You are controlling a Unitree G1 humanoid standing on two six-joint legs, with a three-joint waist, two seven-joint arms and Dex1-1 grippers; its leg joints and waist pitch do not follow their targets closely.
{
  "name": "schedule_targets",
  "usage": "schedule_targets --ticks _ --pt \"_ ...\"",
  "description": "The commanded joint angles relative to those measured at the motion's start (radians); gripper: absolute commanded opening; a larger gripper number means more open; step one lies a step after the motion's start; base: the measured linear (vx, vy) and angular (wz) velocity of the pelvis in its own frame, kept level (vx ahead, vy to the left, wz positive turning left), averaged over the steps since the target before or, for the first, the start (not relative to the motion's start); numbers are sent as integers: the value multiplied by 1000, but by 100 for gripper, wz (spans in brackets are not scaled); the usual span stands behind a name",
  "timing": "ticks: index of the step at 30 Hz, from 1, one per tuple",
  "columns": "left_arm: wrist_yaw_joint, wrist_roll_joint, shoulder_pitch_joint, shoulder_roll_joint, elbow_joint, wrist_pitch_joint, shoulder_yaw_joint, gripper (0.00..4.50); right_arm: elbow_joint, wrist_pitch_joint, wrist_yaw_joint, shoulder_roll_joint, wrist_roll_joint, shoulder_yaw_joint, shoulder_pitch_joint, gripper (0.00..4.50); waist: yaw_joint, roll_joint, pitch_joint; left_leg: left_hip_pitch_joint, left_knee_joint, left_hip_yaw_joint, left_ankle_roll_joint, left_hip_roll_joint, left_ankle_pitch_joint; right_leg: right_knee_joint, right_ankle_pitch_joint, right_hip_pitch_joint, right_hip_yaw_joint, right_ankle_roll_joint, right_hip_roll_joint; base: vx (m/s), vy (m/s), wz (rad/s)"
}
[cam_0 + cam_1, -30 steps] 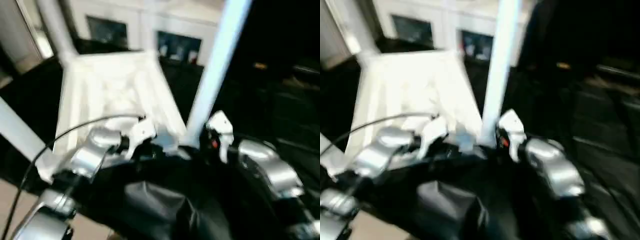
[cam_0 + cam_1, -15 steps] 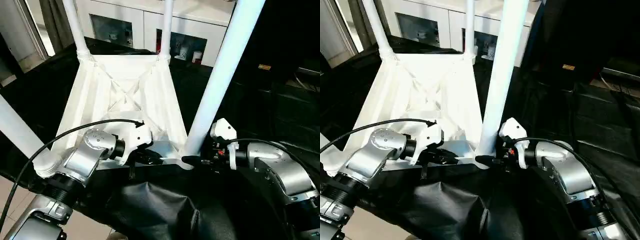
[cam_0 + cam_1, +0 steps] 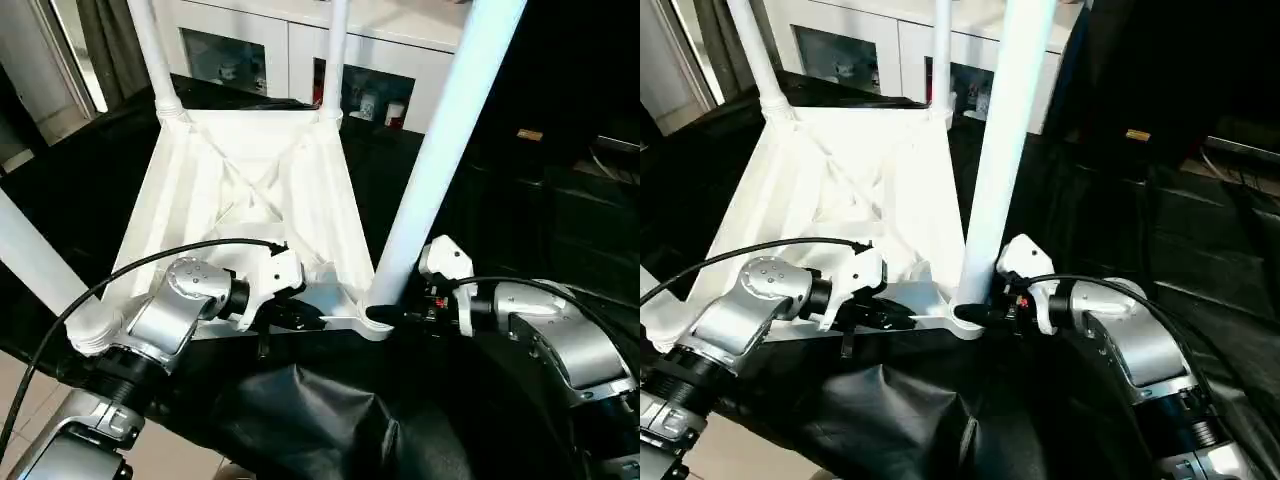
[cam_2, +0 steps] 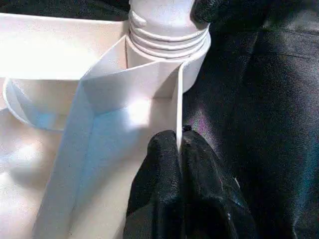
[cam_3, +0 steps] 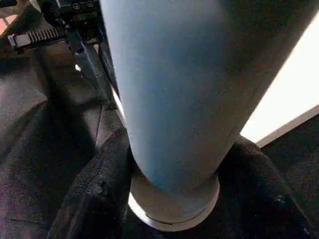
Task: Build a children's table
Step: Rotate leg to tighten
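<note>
White plastic ribbed tabletop (image 3: 250, 190) lies upside down on black cloth (image 3: 330, 420), 4 white tubular legs upright. Left gripper (image 4: 178, 149) pinches its near edge rib. Right gripper (image 5: 174, 189) clasps near-right leg's (image 3: 430, 160) base.

Legs (image 3: 440, 150) upright in tabletop (image 3: 250, 190) sockets

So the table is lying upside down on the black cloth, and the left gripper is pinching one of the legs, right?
Not quite. The left gripper pinches a thin rib of the tabletop, near the corner socket, as the left wrist view shows. The right gripper is at the leg.
</note>
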Motion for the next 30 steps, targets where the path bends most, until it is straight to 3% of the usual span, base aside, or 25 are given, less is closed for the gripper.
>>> schedule_targets --ticks 1,7,9,10,11,12,13,14,15,16,21,24,27,30 --pt "12 -36 3 -15 -34 2 18 0 8 9 27 -3 -5 49 23 209 0 -12 -65 13 -60 -15 51 39 -192 -62 -243 50 44 -196 -54 0 0 0" --pt "35 -29 2 -19 -25 3 25 0 12 12 5 17 -3 45 43 206 1 -13 -69 12 -57 -14 59 38 -172 -57 -210 51 44 -205 -53 0 0 0" --pt "52 -24 -2 -25 -17 6 28 0 17 13 -13 29 -3 39 46 206 0 -13 -67 14 -59 -15 52 38 -192 -62 -244 50 43 -199 -53 0 0 0" --pt "165 9 -32 -62 40 19 48 0 78 -1 -142 96 -30 3 41 206 -2 -16 -68 13 -58 -14 50 38 -197 -62 -255 48 44 -197 -54 0 0 0" --pt "213 23 -46 -78 65 22 56 0 108 -7 -201 126 -42 -13 36 206 -3 -14 -64 16 -61 -13 42 38 -215 -69 -285 43 44 -193 -54 0 0 0" --pt "281 38 -68 -104 102 28 67 0 149 -9 -296 175 -50 -45 24 206 -6 -15 -61 18 -62 -15 17 34 -256 -79 -373 43 41 -173 -55 0 0 0" --pt "293 41 -71 -109 108 29 68 0 156 -9 -312 183 -51 -50 22 205 -10 -16 -63 23 -65 -19 -3 34 -279 -85 -428 40 39 -153 -57 -53 -3 -1" --pt "348 51 -90 -133 139 39 77 0 189 -8 -393 226 -55 -79 11 205 -17 -18 -61 16 -68 -23 -14 32 -295 -87 -463 43 37 -134 -57 -62 6 -5" --pt "455 62 -128 -187 195 78 95 0 241 7 -545 310 -59 -126 -15 204 -20 -13 -62 16 -69 -25 -19 32 -303 -88 -479 42 37 -128 -59 -62 6 -5" --pt "485 64 -138 -201 210 87 100 0 251 10 -574 328 -64 -130 -22 204 -23 -15 -62 20 -68 -27 -29 31 -320 -95 -511 38 34 -112 -57 -60 11 -6" --pt "630 83 -212 -304 320 105 109 0 324 13 -738 459 -102 -129 -76 204 -27 -10 -61 23 -68 -28 -21 26 -345 -106 -536 34 32 -90 -57 -20 3 -1" --pt "646 86 -240 -337 364 84 107 0 332 -22 -728 480 -121 -105 -95 204 -26 -11 -62 22 -69 -28 -10 27 -341 -108 -508 35 32 -82 -55 0 0 0" --pt "623 91 -243 -331 365 66 96 0 320 -38 -707 483 -99 -122 -92 204 -23 -11 -63 20 -72 -28 -2 29 -331 -102 -464 39 34 -95 -55 0 0 0" --pt "599 102 -239 -314 361 48 79 0 299 -61 -656 467 -89 -109 -90 271 -21 -11 -64 18 -72 -26 5 29 -325 -99 -432 41 35 -109 -55 0 0 0"
